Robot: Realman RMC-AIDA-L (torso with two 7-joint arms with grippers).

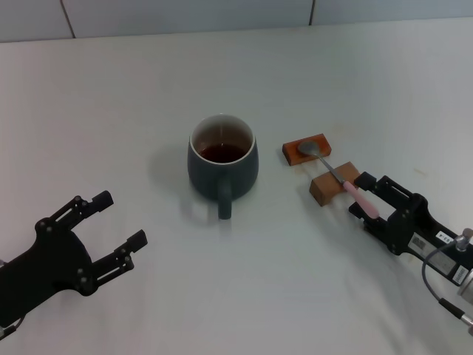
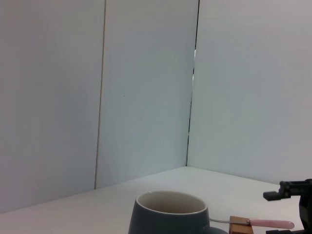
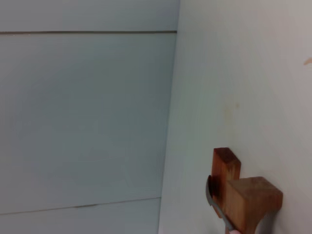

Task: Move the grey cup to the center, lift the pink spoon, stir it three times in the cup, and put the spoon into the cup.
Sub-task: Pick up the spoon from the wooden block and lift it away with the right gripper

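On the table: a white table point(image 1: 244, 296) with a pale wall behind it.
Cup: the grey cup point(image 1: 222, 164) stands upright about the middle of the table, its handle pointing toward the robot, dark reddish-brown liquid inside. From the left wrist camera only its rim and upper body show point(image 2: 170, 212).
Spoon: the pink spoon point(image 1: 340, 177) lies to the right of the cup, apart from it. Its metal bowl rests on the far wooden block point(image 1: 307, 149), its neck crosses the near wooden block point(image 1: 334, 183), and the pink handle sticks out past that block toward the right gripper.
Blocks: two small brown blocks, just beside each other, right of the cup. The right wrist camera sees them close up, near block point(image 3: 251, 202) in front of the far one point(image 3: 225, 168).
Right gripper: the right gripper point(image 1: 361, 197) is low at the table, its black fingers set on either side of the end of the pink handle. Fingers are apart; I cannot tell whether they touch the handle.
Left gripper: the left gripper point(image 1: 118, 222) hangs near the front left of the table, well apart from the cup, fingers spread wide and holding nothing.
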